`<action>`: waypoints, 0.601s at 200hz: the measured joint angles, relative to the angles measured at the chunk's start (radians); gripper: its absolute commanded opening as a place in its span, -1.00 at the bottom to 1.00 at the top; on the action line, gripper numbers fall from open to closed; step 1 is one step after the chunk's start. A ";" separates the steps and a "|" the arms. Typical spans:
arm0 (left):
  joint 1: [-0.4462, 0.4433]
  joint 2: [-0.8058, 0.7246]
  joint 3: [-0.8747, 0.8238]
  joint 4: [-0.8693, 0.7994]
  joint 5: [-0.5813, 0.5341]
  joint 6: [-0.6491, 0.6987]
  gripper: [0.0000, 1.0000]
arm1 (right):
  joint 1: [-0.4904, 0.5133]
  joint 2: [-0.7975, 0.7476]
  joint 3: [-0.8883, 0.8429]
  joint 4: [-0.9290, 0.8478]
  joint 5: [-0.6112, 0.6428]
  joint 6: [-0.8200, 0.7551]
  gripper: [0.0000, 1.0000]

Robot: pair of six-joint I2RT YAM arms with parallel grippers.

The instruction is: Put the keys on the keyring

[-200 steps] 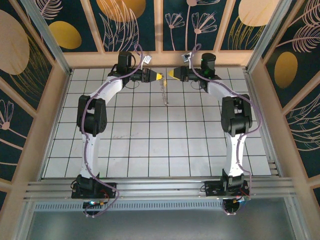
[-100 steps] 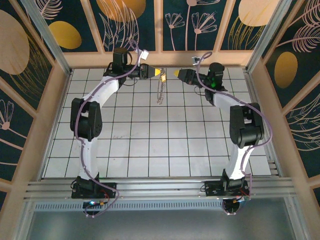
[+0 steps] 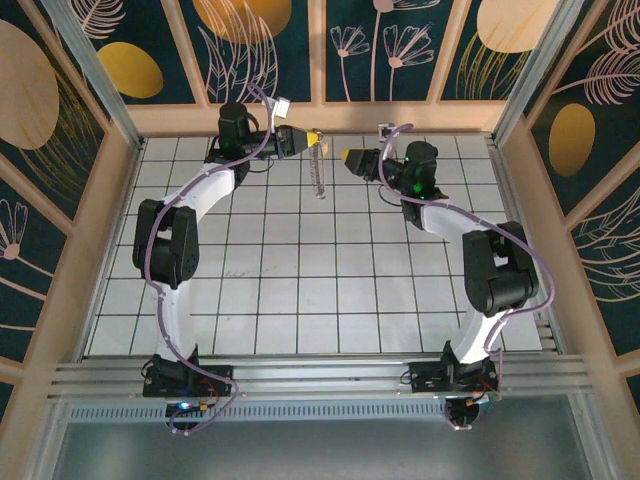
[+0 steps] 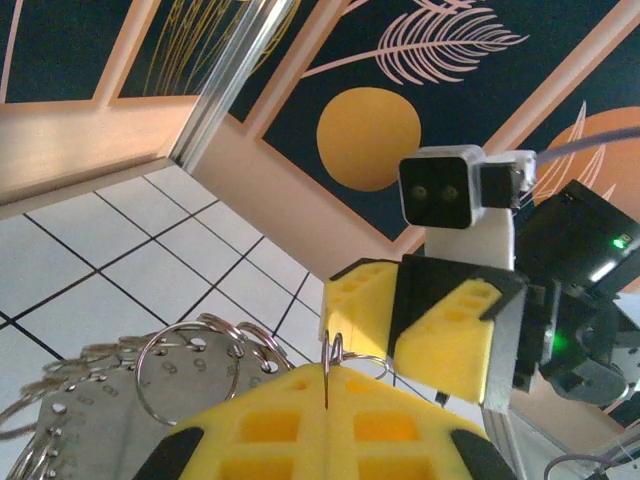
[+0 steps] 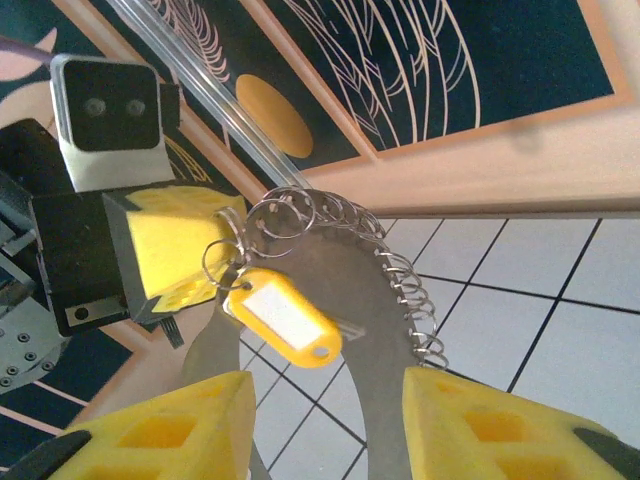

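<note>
The keyring [image 5: 395, 300] is a curved grey metal plate edged with several wire split rings. It hangs from my left gripper [image 3: 313, 138], which is shut on one thin ring [image 4: 335, 352] pinched between its yellow fingers [image 5: 180, 245]. From that ring dangles a yellow-orange tag [image 5: 285, 315] with a small silver key [image 5: 352, 327] behind it. My right gripper [image 5: 325, 400] is open just in front of the tag, touching nothing. From above, the keyring [image 3: 318, 175] dangles over the far tiles, with the right gripper [image 3: 347, 157] close on its right.
Both grippers are raised near the wooden back wall [image 3: 320, 118] over the white tiled table [image 3: 300, 290]. The right gripper's yellow fingers [image 4: 440, 330] and camera block [image 4: 445, 190] sit close in front of the left gripper [image 4: 328, 372].
My left gripper has carried the keyring a little farther back and up. My right gripper pulled away to the right, then came back close to the tag.
</note>
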 measured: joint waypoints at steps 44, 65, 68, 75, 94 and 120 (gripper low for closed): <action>-0.005 -0.002 -0.003 0.011 0.002 -0.021 -1.00 | 0.053 -0.049 0.000 -0.043 0.053 -0.114 -0.17; -0.011 -0.002 -0.003 0.011 0.003 -0.026 -1.00 | 0.051 -0.051 0.000 -0.062 0.055 -0.143 -0.18; -0.012 -0.002 -0.003 0.012 0.002 -0.026 -1.00 | 0.051 -0.051 0.000 -0.067 0.054 -0.147 -0.19; -0.015 -0.002 -0.003 0.012 0.005 -0.029 -1.00 | 0.051 -0.051 0.000 -0.074 0.054 -0.153 -0.19; -0.024 -0.002 -0.003 0.012 0.013 -0.033 -1.00 | 0.051 -0.051 0.002 -0.083 0.051 -0.170 -0.20; -0.034 -0.002 -0.003 0.012 0.032 -0.034 -1.00 | 0.049 -0.051 0.007 -0.096 0.044 -0.188 -0.18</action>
